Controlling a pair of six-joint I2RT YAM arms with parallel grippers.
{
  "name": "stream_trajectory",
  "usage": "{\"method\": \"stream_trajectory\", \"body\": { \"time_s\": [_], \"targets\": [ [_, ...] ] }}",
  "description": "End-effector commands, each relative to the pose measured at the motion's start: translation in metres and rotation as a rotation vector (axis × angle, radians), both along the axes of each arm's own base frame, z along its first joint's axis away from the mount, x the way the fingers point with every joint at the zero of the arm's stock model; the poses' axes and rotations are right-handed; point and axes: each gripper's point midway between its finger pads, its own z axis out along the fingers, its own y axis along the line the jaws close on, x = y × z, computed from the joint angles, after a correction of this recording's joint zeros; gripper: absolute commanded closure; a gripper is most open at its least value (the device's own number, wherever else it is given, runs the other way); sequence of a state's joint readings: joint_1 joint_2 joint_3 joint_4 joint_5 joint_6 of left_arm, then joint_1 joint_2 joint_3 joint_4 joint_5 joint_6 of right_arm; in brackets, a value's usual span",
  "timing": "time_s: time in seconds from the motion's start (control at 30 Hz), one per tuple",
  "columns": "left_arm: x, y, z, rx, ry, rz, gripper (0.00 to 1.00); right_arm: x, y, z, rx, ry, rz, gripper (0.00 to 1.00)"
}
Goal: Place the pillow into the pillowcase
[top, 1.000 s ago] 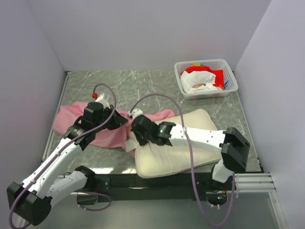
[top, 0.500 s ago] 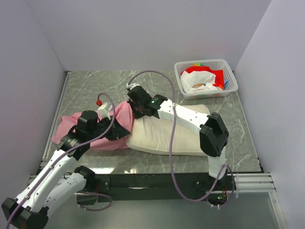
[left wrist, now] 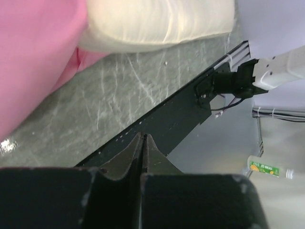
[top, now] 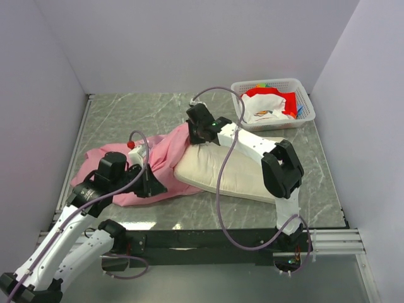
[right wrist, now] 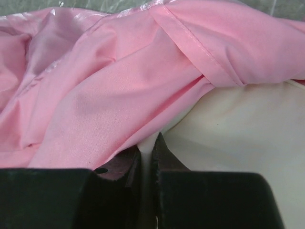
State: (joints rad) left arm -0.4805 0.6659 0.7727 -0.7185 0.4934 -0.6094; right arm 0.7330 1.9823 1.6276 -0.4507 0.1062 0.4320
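The cream pillow (top: 233, 172) lies across the middle of the table, its left end against the pink pillowcase (top: 161, 161). My right gripper (top: 201, 131) is at the pillow's far left corner and is shut on a fold of cream pillow fabric (right wrist: 238, 138); its fingertips (right wrist: 147, 143) sit just under the pillowcase's hemmed edge (right wrist: 143, 71). My left gripper (top: 153, 187) is well above the pillowcase's near edge. In the left wrist view its jaws (left wrist: 143, 137) are closed with nothing showing between them, and the pillowcase (left wrist: 33, 62) and pillow (left wrist: 157, 24) lie beyond.
A white basket (top: 271, 104) with red and white cloth stands at the back right. Walls close in the table on the left, back and right. The black front rail (left wrist: 181, 114) runs along the near table edge, with the right arm's base (left wrist: 281, 71) beside it.
My right gripper has carried the pillow's corner away from me, swinging the pillow round. My left gripper has drawn back toward the near edge, and the pillowcase now bunches against the pillow's left end.
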Motion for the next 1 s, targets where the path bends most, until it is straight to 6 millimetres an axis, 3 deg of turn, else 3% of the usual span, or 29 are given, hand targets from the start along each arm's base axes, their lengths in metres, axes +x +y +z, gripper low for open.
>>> {"method": "stream_trajectory", "body": {
  "time_s": [0.0, 0.03, 0.1, 0.13, 0.17, 0.33, 0.47, 0.5, 0.6, 0.67, 0.77, 0.8, 0.9, 0.97],
  "targets": [
    [-0.003, 0.004, -0.002, 0.006, 0.016, 0.026, 0.89, 0.007, 0.016, 0.047, 0.157, -0.054, -0.001, 1.00],
    [0.009, 0.009, -0.003, 0.030, 0.005, 0.099, 0.68, 0.007, 0.017, 0.044, 0.161, -0.045, 0.000, 1.00],
    [0.029, 0.013, 0.006, 0.012, -0.006, 0.219, 0.57, 0.004, 0.018, 0.032, 0.150, -0.024, -0.001, 1.00],
    [0.037, 0.015, 0.006, 0.012, -0.008, 0.262, 0.39, 0.005, 0.018, 0.033, 0.164, -0.029, -0.005, 1.00],
    [0.048, 0.021, 0.005, 0.016, -0.004, 0.351, 0.34, 0.003, 0.018, 0.030, 0.166, -0.026, -0.005, 1.00],
    [0.078, 0.018, -0.006, 0.019, -0.032, 0.459, 0.17, 0.001, 0.015, 0.027, 0.165, -0.025, -0.006, 1.00],
    [0.096, 0.013, -0.019, 0.155, -0.065, 0.524, 0.14, 0.001, 0.015, 0.027, 0.165, -0.027, -0.009, 1.00],
    [0.097, 0.006, -0.015, 0.180, -0.093, 0.523, 0.15, 0.001, 0.015, 0.027, 0.163, -0.027, -0.010, 1.00],
    [0.106, -0.002, -0.031, 0.311, -0.116, 0.561, 0.21, 0.001, 0.012, 0.027, 0.153, -0.032, -0.019, 1.00],
    [0.109, 0.004, -0.037, 0.374, -0.110, 0.610, 0.29, 0.001, 0.012, 0.029, 0.155, -0.034, -0.021, 1.00],
    [0.116, 0.017, -0.041, 0.453, -0.146, 0.705, 0.49, 0.003, 0.013, 0.034, 0.168, -0.044, -0.026, 1.00],
    [0.116, 0.017, -0.039, 0.448, -0.153, 0.704, 0.68, 0.004, 0.011, 0.034, 0.165, -0.045, -0.037, 1.00],
    [0.110, 0.014, -0.035, 0.445, -0.156, 0.657, 0.96, 0.012, 0.008, 0.035, 0.160, -0.050, -0.075, 1.00],
    [0.101, 0.008, -0.037, 0.456, -0.135, 0.569, 0.99, 0.017, 0.007, 0.040, 0.163, -0.063, -0.102, 1.00]
  ]
}}
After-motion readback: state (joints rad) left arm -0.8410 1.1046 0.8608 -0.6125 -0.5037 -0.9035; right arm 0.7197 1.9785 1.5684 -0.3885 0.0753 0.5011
